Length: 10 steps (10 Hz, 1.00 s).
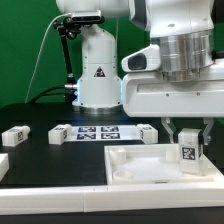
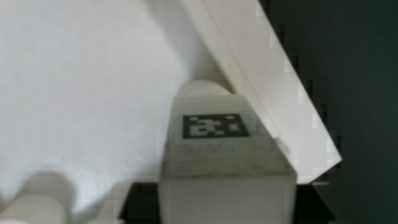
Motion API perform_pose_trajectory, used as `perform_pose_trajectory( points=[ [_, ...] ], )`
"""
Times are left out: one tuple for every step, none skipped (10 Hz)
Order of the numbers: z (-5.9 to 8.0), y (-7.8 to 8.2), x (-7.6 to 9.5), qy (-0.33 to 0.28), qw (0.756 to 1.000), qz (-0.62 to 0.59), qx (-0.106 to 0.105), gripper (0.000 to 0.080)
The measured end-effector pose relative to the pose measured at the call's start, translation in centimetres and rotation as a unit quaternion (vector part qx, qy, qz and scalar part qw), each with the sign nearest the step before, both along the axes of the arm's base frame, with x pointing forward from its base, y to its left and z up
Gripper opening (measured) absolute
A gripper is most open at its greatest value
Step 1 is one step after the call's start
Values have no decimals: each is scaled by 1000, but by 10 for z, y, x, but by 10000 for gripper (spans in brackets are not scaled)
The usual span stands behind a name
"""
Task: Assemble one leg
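gripper (image 1: 186, 145) fingers pinching small white stubby plastic tagged leg (image 1: 186, 157) over big white rimmed square tray (image 1: 130, 172) near tabletop's front edge; best keep it upright, lower slowly.

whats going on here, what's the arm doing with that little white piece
The robot arm's gripper is shut on a small white leg with a square tag. It holds the leg upright at the corner of the big white panel on the exterior view's right. Whether the leg is seated can't be told. Behind it, other legs lie on the table beside the marker board.
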<state>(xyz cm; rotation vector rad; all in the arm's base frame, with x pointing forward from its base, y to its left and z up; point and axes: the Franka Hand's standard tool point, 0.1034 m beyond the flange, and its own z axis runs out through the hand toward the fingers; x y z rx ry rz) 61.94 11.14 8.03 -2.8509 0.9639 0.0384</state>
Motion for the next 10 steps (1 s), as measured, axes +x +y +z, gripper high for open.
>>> perform_pose_trajectory(
  points=[
    [0,-1,2,-4,997,-81,2,291],
    [0,1,1,3,991,-137,2,291],
    [-1,3,0,12,978,-210,2,291],
    [-1,4,0,18,963,-268,6,291],
    [-1,2,0,25,957,-288,14,291],
    [-1,2,0,33,942,-334,23,291],
    [-1,3,0,38,930,-366,24,291],
    [-1,3,0,37,931,-363,24,291],
    [-1,3,0,36,936,-351,23,361],
    [-1,3,0,32,943,-330,22,551]
  ],
)
